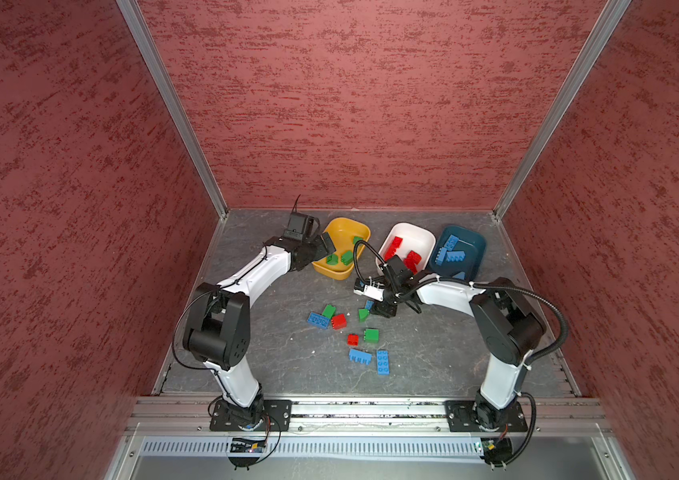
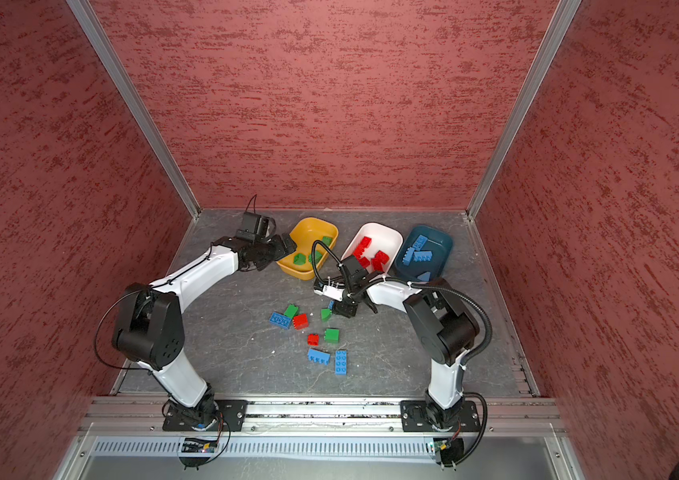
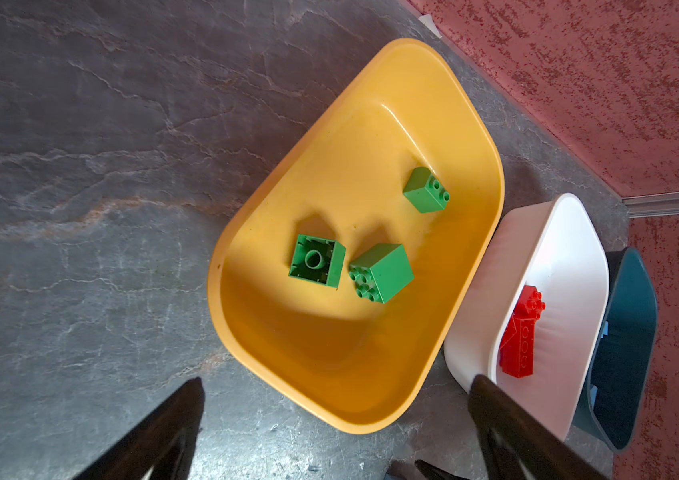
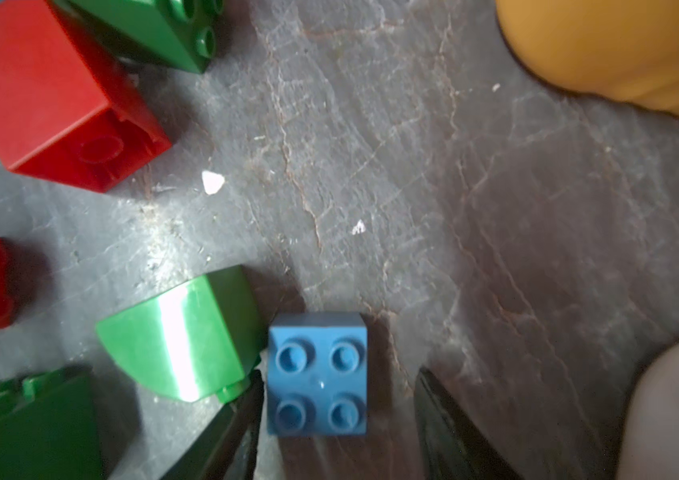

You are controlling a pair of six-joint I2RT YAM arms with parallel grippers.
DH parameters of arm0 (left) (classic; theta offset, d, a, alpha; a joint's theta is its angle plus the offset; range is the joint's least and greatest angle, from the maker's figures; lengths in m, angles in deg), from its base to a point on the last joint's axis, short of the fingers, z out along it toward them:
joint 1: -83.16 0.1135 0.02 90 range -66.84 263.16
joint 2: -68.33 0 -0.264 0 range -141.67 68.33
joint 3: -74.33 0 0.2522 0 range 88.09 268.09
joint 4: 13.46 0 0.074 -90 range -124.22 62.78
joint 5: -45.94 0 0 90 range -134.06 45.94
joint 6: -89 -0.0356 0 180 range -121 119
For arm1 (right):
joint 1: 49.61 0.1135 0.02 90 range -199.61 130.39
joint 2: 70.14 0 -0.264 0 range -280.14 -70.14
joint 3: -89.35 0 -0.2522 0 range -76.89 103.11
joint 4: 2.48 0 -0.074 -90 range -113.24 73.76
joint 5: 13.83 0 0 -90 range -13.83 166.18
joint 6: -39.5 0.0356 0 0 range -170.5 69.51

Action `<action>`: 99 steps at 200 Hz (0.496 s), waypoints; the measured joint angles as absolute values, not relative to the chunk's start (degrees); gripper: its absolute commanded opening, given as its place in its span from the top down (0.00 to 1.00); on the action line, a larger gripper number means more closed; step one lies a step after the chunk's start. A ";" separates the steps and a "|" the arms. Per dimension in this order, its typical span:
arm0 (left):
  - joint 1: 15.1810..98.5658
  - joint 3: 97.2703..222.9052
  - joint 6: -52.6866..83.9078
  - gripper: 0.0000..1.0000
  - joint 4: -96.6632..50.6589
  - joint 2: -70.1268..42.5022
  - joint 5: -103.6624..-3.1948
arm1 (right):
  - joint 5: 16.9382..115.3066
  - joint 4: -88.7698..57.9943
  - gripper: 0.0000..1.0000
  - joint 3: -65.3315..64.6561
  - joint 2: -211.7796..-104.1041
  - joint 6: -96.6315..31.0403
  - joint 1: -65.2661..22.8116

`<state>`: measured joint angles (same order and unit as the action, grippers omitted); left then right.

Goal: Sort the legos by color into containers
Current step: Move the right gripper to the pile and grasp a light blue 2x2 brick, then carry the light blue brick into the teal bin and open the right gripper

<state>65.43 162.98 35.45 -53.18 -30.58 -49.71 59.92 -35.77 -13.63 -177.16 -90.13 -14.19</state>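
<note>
Blue lego sits on the worktop between the right fingers. They're half open, one almost touching, the other apart. Centre before squeezing: curved green lego crowds that near finger. Left fingers wide, empty, yellow tub just ahead.

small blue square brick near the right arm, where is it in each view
Top views: small blue square brick mid-table, beside the curved green brick.
Left wrist: not in it.
Right wrist: between the fingers of the right gripper.
Shared landmark: yellow tub.
</note>
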 measured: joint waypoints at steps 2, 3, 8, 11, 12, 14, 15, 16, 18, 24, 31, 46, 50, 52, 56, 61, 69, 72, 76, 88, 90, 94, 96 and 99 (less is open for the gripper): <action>65.40 162.98 35.45 0.01 -53.16 -30.58 -49.69 | 59.92 -35.81 0.44 -13.47 -177.36 -90.18 -14.10; 65.40 162.98 35.45 0.01 -53.13 -30.61 -49.69 | 59.92 -35.85 0.44 -13.43 -177.43 -90.20 -14.06; 65.38 162.98 35.45 0.01 -53.07 -30.69 -49.66 | 59.84 -35.99 0.45 -13.08 -177.80 -90.29 -13.89; 65.36 162.98 35.45 0.01 -53.05 -30.71 -49.64 | 59.88 -36.03 0.46 -12.84 -177.97 -90.44 -13.75; 65.36 162.98 35.45 0.01 -53.05 -30.74 -49.64 | 59.88 -36.07 0.46 -12.80 -177.99 -90.44 -13.71; 65.34 162.98 35.45 0.01 -53.02 -30.76 -49.62 | 59.88 -36.12 0.47 -12.64 -178.08 -90.44 -13.64; 65.34 162.98 35.47 0.01 -53.02 -30.78 -49.62 | 59.92 -36.14 0.47 -12.58 -178.13 -90.46 -13.62; 65.32 162.98 35.47 0.01 -53.00 -30.78 -49.62 | 59.92 -36.16 0.47 -12.53 -178.15 -90.48 -13.62; 65.29 162.96 35.47 0.01 -53.00 -30.78 -49.60 | 59.92 -36.18 0.48 -12.42 -178.21 -90.61 -13.56; 65.23 162.96 35.49 0.01 -52.96 -30.80 -49.51 | 59.90 -36.31 0.50 -12.12 -178.43 -90.77 -13.40; 65.14 162.96 35.49 0.01 -52.91 -30.80 -49.49 | 59.88 -36.49 0.54 -11.83 -178.65 -91.01 -13.32; 64.92 162.96 35.49 0.01 -52.81 -30.80 -49.38 | 59.86 -36.84 0.60 -11.68 -178.78 -91.29 -13.19; 64.84 162.96 35.49 0.01 -52.81 -30.80 -49.29 | 59.86 -36.99 0.62 -11.68 -178.78 -91.36 -13.16; 64.81 162.96 35.49 0.01 -52.81 -30.80 -49.27 | 59.82 -37.06 0.63 -11.68 -178.76 -91.31 -13.14; 64.75 162.96 35.47 0.01 -52.81 -30.80 -49.20 | 59.82 -37.21 0.64 -11.66 -178.78 -91.31 -13.10; 64.66 162.96 35.47 0.01 -52.81 -30.80 -49.07 | 59.79 -37.60 0.65 -11.48 -178.76 -91.25 -13.08; 64.51 162.96 35.45 0.00 -52.81 -30.80 -48.90 | 59.79 -38.56 0.69 -11.00 -178.78 -91.23 -13.08; 64.49 162.96 35.47 0.01 -52.81 -30.80 -48.85 | 59.79 -39.09 0.69 -10.76 -178.78 -91.16 -13.10; 64.49 162.96 35.47 0.01 -52.81 -30.80 -48.79 | 59.79 -39.53 0.70 -10.50 -178.78 -91.05 -13.10; 64.33 162.96 35.45 0.01 -52.81 -30.80 -48.55 | 59.77 -41.17 0.70 -9.30 -178.78 -90.61 -13.12; 64.27 162.96 35.47 0.01 -52.81 -30.80 -48.46 | 59.79 -41.36 0.70 -9.12 -178.76 -90.48 -13.14; 64.22 162.96 35.45 0.01 -52.83 -30.80 -48.35 | 59.79 -41.58 0.70 -8.88 -178.67 -90.37 -13.14; 64.20 162.96 35.45 0.01 -52.81 -30.80 -48.29 | 59.79 -41.65 0.71 -8.82 -178.65 -90.29 -13.16; 64.11 162.96 35.45 0.01 -52.81 -30.80 -48.11 | 59.79 -41.69 0.71 -8.80 -178.45 -90.07 -13.19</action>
